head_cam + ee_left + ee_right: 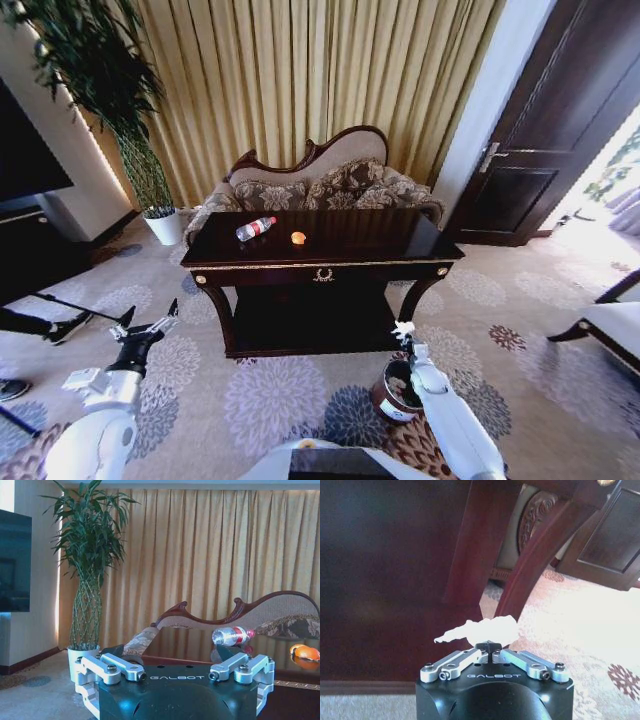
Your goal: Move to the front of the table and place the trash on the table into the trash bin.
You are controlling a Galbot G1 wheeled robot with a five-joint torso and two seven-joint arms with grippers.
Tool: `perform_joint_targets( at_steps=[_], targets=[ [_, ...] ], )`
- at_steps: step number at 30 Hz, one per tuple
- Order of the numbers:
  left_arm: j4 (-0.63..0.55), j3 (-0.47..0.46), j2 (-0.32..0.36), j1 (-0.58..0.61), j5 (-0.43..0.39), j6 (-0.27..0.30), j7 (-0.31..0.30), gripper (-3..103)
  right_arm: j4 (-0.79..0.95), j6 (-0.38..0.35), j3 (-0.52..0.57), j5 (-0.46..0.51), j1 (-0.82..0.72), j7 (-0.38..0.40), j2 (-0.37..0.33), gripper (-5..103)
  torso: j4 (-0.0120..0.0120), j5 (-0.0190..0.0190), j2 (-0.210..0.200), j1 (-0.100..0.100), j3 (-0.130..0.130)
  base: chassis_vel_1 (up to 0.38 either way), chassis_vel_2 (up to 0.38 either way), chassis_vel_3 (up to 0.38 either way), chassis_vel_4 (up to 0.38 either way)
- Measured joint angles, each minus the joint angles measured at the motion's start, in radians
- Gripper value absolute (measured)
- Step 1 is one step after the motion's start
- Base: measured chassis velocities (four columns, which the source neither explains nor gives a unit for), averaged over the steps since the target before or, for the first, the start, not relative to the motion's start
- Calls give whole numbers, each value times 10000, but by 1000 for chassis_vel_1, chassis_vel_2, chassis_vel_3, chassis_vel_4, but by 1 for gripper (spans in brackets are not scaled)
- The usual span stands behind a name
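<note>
Dark glossy table [330, 262], red-labelled clear bottle [254, 229]

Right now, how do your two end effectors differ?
The left end effector is open and holds nothing; the right end effector is shut on a crumpled white paper scrap. The left hangs left of the dark glossy wooden table; the right hangs above the reddish-brown round trash bin. Only the right sits below tabletop height.

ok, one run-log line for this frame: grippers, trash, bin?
right gripper: shut on white lump, above trash bin | left gripper: open, idle | bottle, orange piece: on table
</note>
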Motion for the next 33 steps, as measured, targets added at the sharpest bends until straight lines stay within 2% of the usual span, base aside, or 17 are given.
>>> perform_joint_targets(
  at_steps=[2, 4, 7, 23, 33],
  targets=[
    [37, 16, 11, -22, -1, 0, 0, 100, -18, 109, 33, 4, -103, -71, -33, 0, 0, 0, 1, 0, 0, 0, 0, 0, 0],
    [106, 47, 14, -47, -1, 0, 0, 100, 6, 544, 141, 55, -343, -233, -83, 0, 1, 0, 1, 0, -1, 0, 0, 0, 0],
    [190, 65, 13, -53, 1, 0, 0, 100, 148, 693, 312, 70, -634, -343, -81, 0, -1, -1, 2, 0, -1, 0, 0, 0, 0],
    [326, 119, 69, -156, 6, 3, 2, 100, 221, 862, 376, -227, -935, -210, 235, 0, 1, -1, 1, 0, -1, 0, 0, 0, 0],
    [337, 96, 97, -142, 0, 3, 3, 100, 147, 843, 342, -250, -865, -162, 179, 0, -1, 0, 1, 0, 0, 0, 0, 0, 0]
  ],
)
